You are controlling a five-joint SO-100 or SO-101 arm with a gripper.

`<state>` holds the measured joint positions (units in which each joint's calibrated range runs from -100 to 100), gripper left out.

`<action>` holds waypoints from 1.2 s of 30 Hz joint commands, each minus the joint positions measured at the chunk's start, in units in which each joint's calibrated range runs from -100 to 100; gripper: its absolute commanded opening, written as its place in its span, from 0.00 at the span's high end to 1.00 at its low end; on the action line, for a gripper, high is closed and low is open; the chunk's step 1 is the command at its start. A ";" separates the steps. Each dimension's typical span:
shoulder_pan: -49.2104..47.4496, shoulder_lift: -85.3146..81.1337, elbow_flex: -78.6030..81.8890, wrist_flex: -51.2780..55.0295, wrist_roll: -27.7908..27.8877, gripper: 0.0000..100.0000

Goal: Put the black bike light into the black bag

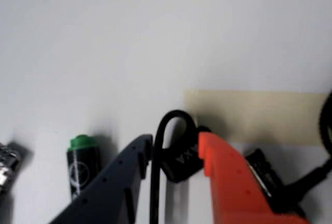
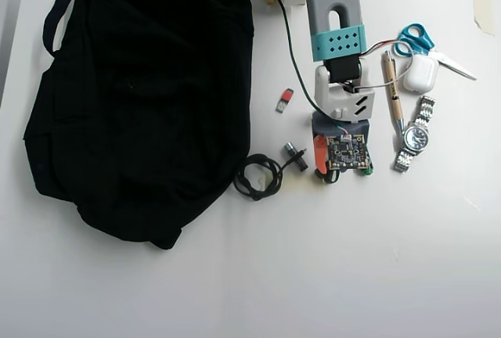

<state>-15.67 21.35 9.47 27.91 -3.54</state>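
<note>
Currently the black bike light [image 1: 179, 163] lies on the white table [image 1: 155, 37] between the two fingers of the gripper [image 1: 174, 154] in the wrist view. Its thin black strap loop [image 1: 174, 117] rises above the body and arcs from the dark finger [image 1: 116, 182] toward the orange finger [image 1: 228, 177]. The orange finger appears to touch the right side of the light; the dark finger stands just beside its left side with the strap running down along it. The jaws are narrowed around the light, but whether they actually pinch it cannot be told from the blurred wrist view.

A strip of beige tape [image 1: 259, 115] sits on the table just behind the light. The green marker [image 1: 83, 167], capped in green, lies near the left of the dark finger. A metal watch band [image 1: 8, 164] shows at the left edge.

From the overhead view, the gripper [image 2: 329, 172] points down at the table, well apart from the black bag [image 2: 141, 95], which fills the upper left. Between bag and gripper lie a coiled black cable [image 2: 257, 175], touching the bag's edge, and a small silver-black cylinder [image 2: 294, 155]. A small red and silver item [image 2: 284, 99] lies above them. To the right of the arm [image 2: 337, 9] are a pen [image 2: 391, 88], a wristwatch [image 2: 415, 134], a white case [image 2: 420, 73] and blue-handled scissors [image 2: 419, 39].
</note>
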 commanded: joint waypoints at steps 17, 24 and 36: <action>-0.26 4.62 -1.56 -9.04 -0.71 0.88; -1.01 3.13 -9.11 0.86 -1.28 0.88; -0.93 0.97 -12.89 12.06 -0.97 0.88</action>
<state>-16.40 26.52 -1.19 37.62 -4.71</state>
